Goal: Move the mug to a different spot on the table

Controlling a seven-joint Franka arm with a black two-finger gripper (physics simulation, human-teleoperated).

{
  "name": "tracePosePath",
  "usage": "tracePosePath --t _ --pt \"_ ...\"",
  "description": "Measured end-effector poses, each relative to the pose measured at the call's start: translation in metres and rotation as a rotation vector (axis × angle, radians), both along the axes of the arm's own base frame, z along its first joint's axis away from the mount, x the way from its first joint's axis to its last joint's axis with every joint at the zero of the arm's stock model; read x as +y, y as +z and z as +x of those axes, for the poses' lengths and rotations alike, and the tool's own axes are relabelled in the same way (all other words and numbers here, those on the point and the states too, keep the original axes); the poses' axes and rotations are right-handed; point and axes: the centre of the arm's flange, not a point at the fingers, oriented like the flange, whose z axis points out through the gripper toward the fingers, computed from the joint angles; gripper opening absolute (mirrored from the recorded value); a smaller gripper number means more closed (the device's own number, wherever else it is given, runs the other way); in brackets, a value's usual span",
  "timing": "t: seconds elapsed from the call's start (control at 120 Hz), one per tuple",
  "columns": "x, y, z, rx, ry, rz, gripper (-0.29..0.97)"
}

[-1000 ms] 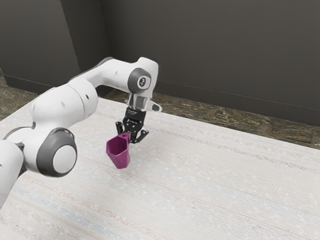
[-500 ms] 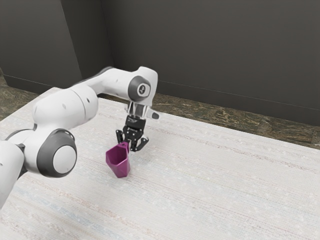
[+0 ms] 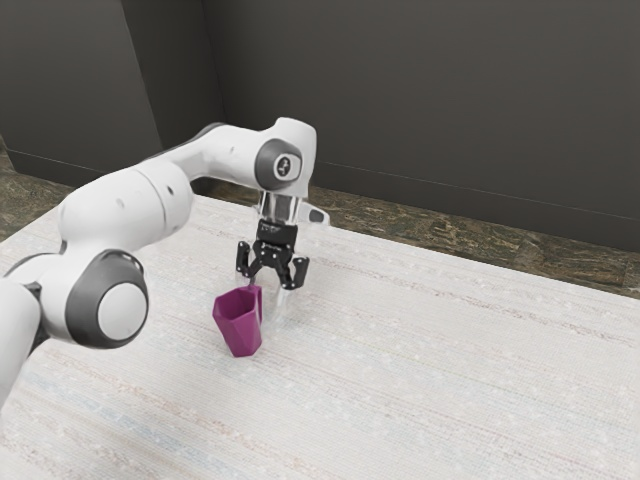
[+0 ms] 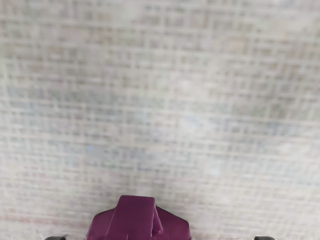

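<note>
The purple faceted mug [image 3: 238, 322] stands upright on the pale table [image 3: 450, 360], toward the exterior view's left. My gripper [image 3: 271, 278] hangs just above the mug's rim, a little toward the exterior view's right of it. It is open, with the black fingers spread wide and neither finger touching the mug. In the wrist view, part of the mug [image 4: 138, 221] shows just under my hand, with the woven-looking table surface [image 4: 165, 100] beyond it.
The table stretches wide toward the exterior view's right and front. Behind its far edge lie a dark stone floor [image 3: 480, 235] and a dark wall [image 3: 430, 90]. My own white arm [image 3: 130, 220] takes up the exterior view's left side.
One second ago the mug hung tilted in my shut gripper. It came down onto the table, the fingers opened, and my hand has risen slightly off it.
</note>
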Motion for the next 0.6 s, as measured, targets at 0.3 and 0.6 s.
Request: tracePosePath --t 0.3,0.6 --pt "-0.011 0.154 -0.036 -0.311 0.001 -0.046 0.6" --pt "0.021 0.29 -0.144 -0.545 0.046 -0.086 0.65"
